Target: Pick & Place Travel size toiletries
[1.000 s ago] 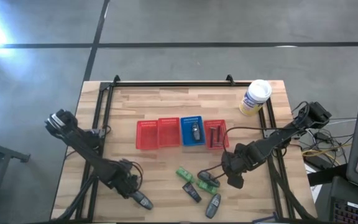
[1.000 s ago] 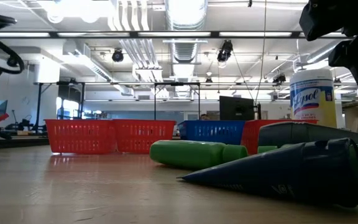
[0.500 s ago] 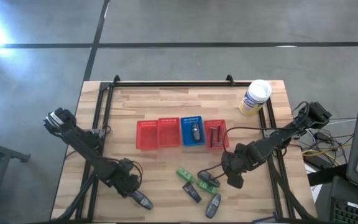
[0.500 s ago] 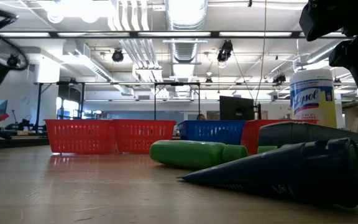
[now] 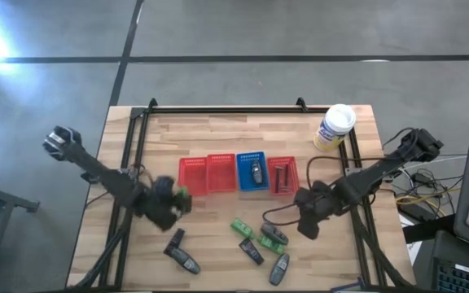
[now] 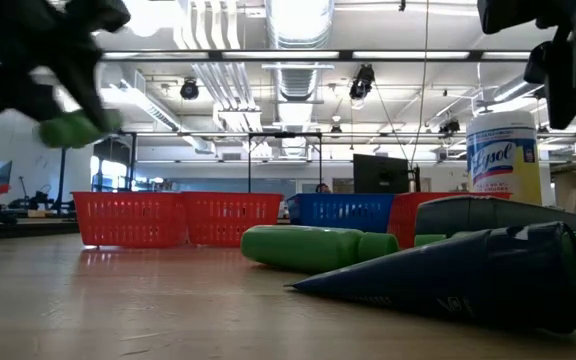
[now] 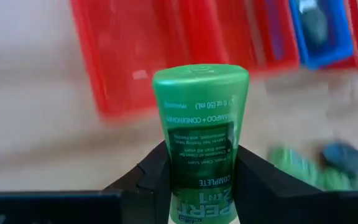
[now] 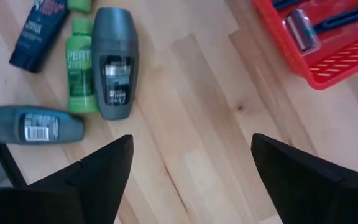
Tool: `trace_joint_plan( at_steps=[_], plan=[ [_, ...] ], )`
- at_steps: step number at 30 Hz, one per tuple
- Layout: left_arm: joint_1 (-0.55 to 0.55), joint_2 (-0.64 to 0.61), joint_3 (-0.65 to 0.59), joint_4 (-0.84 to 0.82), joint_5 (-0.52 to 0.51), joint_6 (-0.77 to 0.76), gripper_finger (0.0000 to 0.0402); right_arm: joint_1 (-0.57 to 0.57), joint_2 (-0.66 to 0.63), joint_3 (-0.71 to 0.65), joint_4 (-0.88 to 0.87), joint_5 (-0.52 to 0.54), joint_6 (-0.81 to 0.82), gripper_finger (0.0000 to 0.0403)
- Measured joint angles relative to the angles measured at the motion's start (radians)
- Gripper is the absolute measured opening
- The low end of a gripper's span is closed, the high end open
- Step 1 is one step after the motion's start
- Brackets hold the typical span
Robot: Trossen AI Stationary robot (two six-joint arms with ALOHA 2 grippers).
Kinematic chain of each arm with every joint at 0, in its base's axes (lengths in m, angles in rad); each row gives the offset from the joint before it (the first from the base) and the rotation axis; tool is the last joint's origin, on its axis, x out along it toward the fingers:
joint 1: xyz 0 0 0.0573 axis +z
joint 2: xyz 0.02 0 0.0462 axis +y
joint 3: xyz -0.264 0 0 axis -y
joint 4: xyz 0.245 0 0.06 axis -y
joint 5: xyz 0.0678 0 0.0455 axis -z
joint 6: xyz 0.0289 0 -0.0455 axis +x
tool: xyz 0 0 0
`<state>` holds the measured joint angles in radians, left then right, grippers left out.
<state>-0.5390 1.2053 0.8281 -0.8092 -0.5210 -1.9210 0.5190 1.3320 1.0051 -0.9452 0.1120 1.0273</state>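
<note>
My left gripper (image 5: 169, 199) is shut on a bright green tube (image 7: 201, 124) and hangs in the air just near-left of the leftmost red basket (image 5: 192, 175). The low view shows the tube (image 6: 70, 130) well above the table. My right gripper (image 5: 308, 220) is open and empty, hovering to the right of the loose items. Those lie flat on the wood: two green tubes (image 5: 242, 227), a grey bottle (image 5: 273, 236), a dark tube (image 5: 251, 251) and another grey bottle (image 5: 279, 268). Two dark items (image 5: 181, 251) lie near the front edge. My left gripper pinches the green tube by its upper body (image 7: 201, 183), one finger (image 7: 151, 177) on each flank. The fingers lie along the tube, and its flat base end (image 7: 201, 78) points away from the wrist. The tube is lifted clear of the table.
Four mesh baskets stand in a row at mid-table: two red, one blue (image 5: 252, 171) holding a grey bottle, and one red (image 5: 282, 175) holding razors. A white canister (image 5: 334, 128) stands at the far right corner. Bare wood lies left of and in front of the baskets.
My left gripper has risen from the near edge and swung toward the far side, up to the leftmost red basket, with the green tube lifted clear in its fingers. My right gripper has risen a little and drawn back from the loose items.
</note>
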Motion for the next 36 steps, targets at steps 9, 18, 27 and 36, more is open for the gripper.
trace_joint_plan(
  at_steps=[9, 18, 27, 36],
  plan=[
    [0.458, 0.007, 0.046, 0.008, 0.178, 0.512, 0.013, 0.0, 0.01, -0.007, 0.001, 0.005, 0.079, 0.0325],
    [0.587, 0.077, 0.036, 0.078, 0.327, 0.657, 0.013, 0.0, 0.04, -0.008, 0.007, 0.023, 0.108, 0.0352],
    [0.59, 0.215, 0.035, 0.116, 0.334, 0.6, 0.0159, 0.0, 0.045, -0.008, 0.009, 0.023, 0.118, 0.0359],
    [0.59, 0.202, 0.037, 0.143, 0.348, 0.623, 0.0226, 0.0, 0.045, -0.008, 0.008, 0.023, 0.117, 0.0359]
  ],
)
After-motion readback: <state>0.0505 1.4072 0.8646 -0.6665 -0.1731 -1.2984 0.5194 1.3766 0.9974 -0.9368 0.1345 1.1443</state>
